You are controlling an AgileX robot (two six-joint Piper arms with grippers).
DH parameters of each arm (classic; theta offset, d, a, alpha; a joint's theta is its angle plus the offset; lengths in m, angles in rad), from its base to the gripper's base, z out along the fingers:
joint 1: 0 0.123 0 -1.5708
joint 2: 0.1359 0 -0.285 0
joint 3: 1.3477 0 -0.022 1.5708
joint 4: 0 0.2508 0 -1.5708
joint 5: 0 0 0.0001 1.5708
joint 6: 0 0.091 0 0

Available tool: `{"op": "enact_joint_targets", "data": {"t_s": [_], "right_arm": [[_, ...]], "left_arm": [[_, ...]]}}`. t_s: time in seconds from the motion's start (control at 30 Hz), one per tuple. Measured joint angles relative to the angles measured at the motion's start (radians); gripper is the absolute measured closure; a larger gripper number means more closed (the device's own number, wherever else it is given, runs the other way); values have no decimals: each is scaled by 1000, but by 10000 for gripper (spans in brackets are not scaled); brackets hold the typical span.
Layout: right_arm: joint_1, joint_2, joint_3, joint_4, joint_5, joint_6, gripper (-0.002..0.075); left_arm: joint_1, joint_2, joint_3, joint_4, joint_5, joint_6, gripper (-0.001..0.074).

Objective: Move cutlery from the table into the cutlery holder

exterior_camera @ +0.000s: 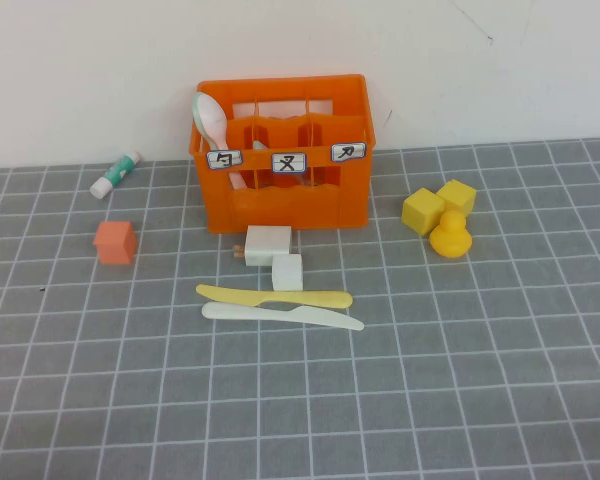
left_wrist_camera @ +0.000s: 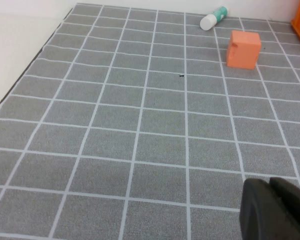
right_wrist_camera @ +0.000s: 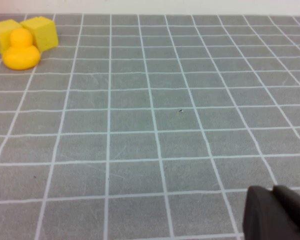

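Observation:
Two pieces of cutlery lie side by side on the table (exterior_camera: 460, 350) in front of the cutlery holder (exterior_camera: 290, 205): a pale yellow knife (exterior_camera: 275, 296) and, nearer to me, a white knife (exterior_camera: 280, 316). The holder is an orange slatted crate with three labels, and a white spoon (exterior_camera: 210, 118) stands in its left compartment. Neither arm appears in the high view. My left gripper (left_wrist_camera: 270, 187) hangs shut and empty over bare tiles left of the crate. My right gripper (right_wrist_camera: 272, 191) is shut and empty over bare tiles on the right side.
Two white blocks (exterior_camera: 268, 243) (exterior_camera: 287, 271) sit between the crate and the knives. An orange cube (exterior_camera: 115, 242) (left_wrist_camera: 243, 48) and a glue stick (exterior_camera: 115, 174) (left_wrist_camera: 213, 18) lie to the left. Two yellow cubes (exterior_camera: 422, 210) (exterior_camera: 457, 195) and a yellow duck (exterior_camera: 449, 235) (right_wrist_camera: 21, 49) sit to the right.

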Motion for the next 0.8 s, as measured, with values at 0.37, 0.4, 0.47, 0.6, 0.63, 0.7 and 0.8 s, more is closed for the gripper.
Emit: {"op": "enact_joint_targets", "data": {"t_s": [0.37,0.4,0.47,0.6,0.63,0.7,0.8], "right_arm": [[0,0,0,0,0,0,708],[0,0,0,0,0,0,708],[0,0,0,0,0,0,708],[0,0,0,-20,0,-8,708],[0,0,0,-22,0,-7,708],[0,0,0,-6,-2,-1,708],[0,0,2,116,-37,61,708]], "left_arm": [[0,0,0,0,0,0,736],[0,0,0,0,0,0,736],[0,0,0,0,0,0,736],[0,0,0,0,0,0,736],[0,0,0,0,0,0,736],[0,0,0,0,0,0,736],[0,0,0,0,0,0,736]]}}
